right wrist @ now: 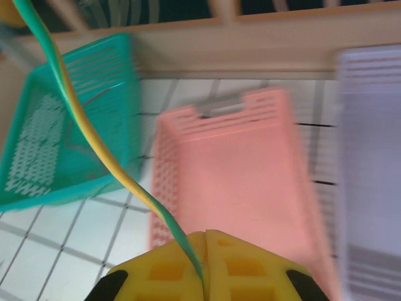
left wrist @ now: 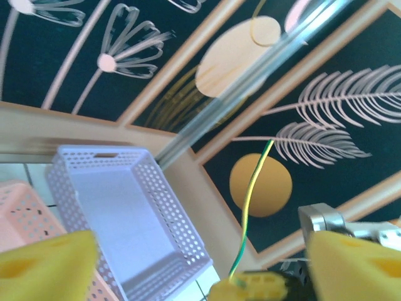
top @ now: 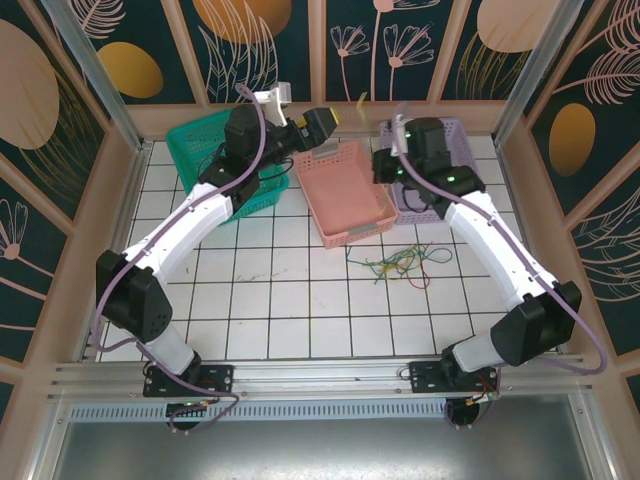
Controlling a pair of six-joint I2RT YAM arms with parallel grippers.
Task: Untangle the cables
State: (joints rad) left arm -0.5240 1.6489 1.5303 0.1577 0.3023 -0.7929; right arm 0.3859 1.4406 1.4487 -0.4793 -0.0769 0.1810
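A bunch of thin cables (top: 400, 262), green, yellow and red, lies tangled on the white tiles right of centre. One yellow-green cable (right wrist: 94, 141) is lifted away from them, with my right gripper (right wrist: 205, 251) shut on it above the pink basket. In the left wrist view that cable (left wrist: 250, 194) rises from the right gripper's yellow pads (left wrist: 258, 287). My left gripper (left wrist: 200, 257) stands open around it, and its fingers (left wrist: 354, 263) do not touch the cable. From above, the left gripper (top: 322, 125) sits at the back, over the pink basket's far end.
Three baskets stand along the back: green (top: 200, 150) on the left, pink (top: 350, 200) in the middle, lilac (top: 455, 130) on the right under the right arm. A wooden rim and patterned wall panels enclose the tiled table (top: 280, 300).
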